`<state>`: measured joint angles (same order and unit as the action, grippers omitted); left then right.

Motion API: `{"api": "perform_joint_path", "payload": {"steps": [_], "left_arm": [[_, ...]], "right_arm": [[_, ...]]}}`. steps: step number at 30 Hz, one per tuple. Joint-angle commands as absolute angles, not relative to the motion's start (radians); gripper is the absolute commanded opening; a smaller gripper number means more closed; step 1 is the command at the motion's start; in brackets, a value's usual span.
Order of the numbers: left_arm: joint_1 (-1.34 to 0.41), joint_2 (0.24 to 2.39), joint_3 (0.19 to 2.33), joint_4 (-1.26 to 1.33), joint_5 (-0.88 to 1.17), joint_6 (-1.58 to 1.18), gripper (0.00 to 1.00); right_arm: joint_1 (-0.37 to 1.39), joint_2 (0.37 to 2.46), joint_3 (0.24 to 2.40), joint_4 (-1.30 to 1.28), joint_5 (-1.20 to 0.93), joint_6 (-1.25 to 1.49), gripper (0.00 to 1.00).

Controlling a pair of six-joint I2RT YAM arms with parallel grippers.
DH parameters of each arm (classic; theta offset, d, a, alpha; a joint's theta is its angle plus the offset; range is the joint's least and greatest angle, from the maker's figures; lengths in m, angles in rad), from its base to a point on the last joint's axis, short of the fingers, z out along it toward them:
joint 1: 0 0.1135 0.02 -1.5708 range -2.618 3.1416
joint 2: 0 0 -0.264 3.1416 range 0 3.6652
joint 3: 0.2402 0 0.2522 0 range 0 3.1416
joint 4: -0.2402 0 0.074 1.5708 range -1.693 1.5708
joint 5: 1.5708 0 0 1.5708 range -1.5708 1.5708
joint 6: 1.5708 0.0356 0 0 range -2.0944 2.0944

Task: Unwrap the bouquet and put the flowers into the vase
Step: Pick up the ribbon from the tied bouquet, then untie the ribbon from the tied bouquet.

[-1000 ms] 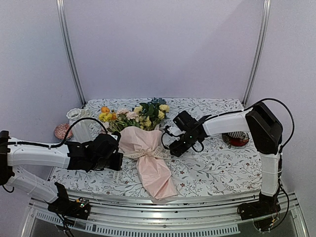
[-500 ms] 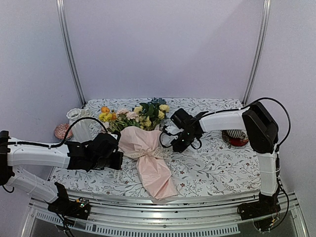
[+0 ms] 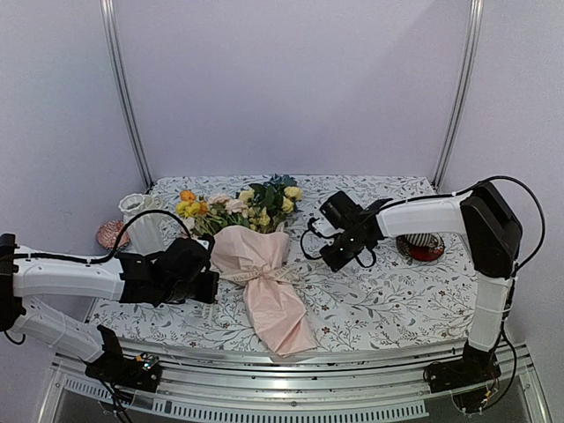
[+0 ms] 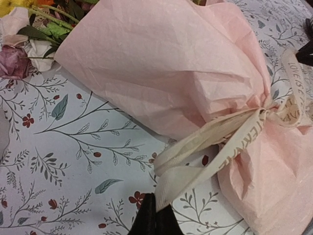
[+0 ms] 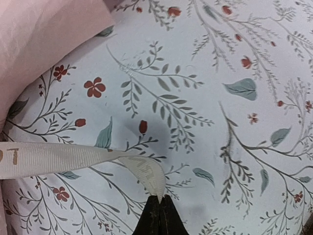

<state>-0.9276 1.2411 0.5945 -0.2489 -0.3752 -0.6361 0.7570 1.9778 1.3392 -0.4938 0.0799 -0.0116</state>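
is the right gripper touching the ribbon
Touching. The right wrist view shows the free end of the ribbon pinched between the closed tips of the right gripper at the bottom edge of the picture.

1. Left wrist view: bouquet (image 4: 171,73) cut off top, right, bottom; flowers (image 4: 13,61) only a few, upper-left corner.
2. Right wrist view: ribbon (image 5: 58,157) runs off left edge.
3. Left gripper (image 4: 155,218), right gripper (image 5: 160,215): only dark fingertips show, at frame bottoms.
4. Top view: cup on red saucer (image 3: 423,249) mostly behind right arm (image 3: 423,216).
5. Pinkish object (image 3: 112,233) beside vase (image 3: 137,211): too small to identify.
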Motion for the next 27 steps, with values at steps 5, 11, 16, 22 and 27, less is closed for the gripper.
{"api": "perform_joint_path", "payload": {"steps": [5, 11, 16, 22, 27], "left_arm": [[-0.914, 1.207, 0.605, -0.266, -0.390, -0.617, 0.00], [-0.914, 1.207, 0.616, -0.265, -0.380, -0.615, 0.00], [-0.914, 1.203, 0.623, -0.272, -0.377, -0.618, 0.00], [-0.914, 1.180, 0.630, -0.282, -0.378, -0.614, 0.00], [-0.915, 1.163, 0.635, -0.294, -0.380, -0.612, 0.00]], "right_arm": [[0.731, 1.746, 1.231, -0.337, 0.159, 0.047, 0.03], [0.730, 1.725, 1.218, -0.330, 0.170, 0.049, 0.03], [0.729, 1.717, 1.193, -0.315, 0.187, 0.052, 0.03], [0.723, 1.693, 1.170, -0.295, 0.246, 0.071, 0.02], [0.711, 1.643, 1.134, -0.259, 0.259, 0.090, 0.03]]}}
